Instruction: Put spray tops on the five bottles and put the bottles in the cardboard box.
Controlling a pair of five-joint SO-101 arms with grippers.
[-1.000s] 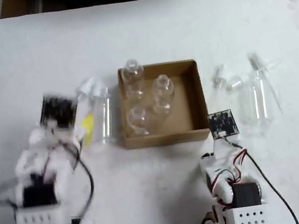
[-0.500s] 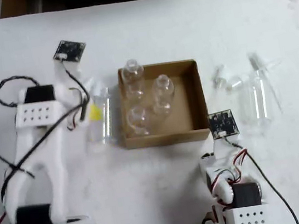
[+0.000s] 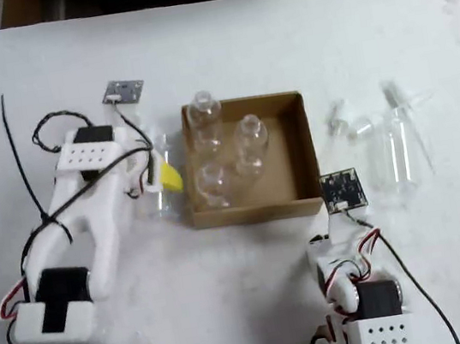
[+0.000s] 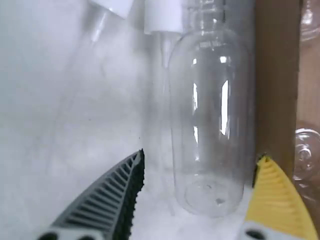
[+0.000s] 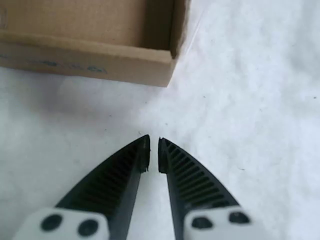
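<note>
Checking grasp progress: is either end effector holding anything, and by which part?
Nothing is held. The left end effector is open around the base of the bottle; the right end effector is shut, empty.

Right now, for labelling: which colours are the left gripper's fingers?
Fingers grey and yellow; left wrist view.

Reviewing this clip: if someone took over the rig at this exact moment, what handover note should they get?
Left gripper: open, straddling an uncapped bottle lying on the table beside the cardboard box; not gripped.
Right gripper: shut, empty, above the table by a box corner.
Done: three bottles stand in the box, apparently uncapped.
To do: a second loose bottle lies on the right arm's side with loose spray tops; cap all five, box two.
</note>
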